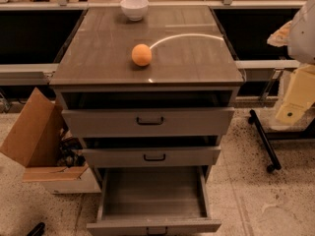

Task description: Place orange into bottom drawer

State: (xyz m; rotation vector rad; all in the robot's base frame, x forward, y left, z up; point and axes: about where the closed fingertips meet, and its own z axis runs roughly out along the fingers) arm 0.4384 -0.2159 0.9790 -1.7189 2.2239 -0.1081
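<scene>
Orange (141, 54) rests on cabinet top (192, 58), bottom drawer (153, 195) open; pincer at right edge, open and empty

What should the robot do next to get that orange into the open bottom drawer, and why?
Probably swing the gripper over toward the orange. It hangs at the right edge of view, beside the cabinet, while the orange sits on the cabinet top and the bottom drawer already stands open.
</scene>
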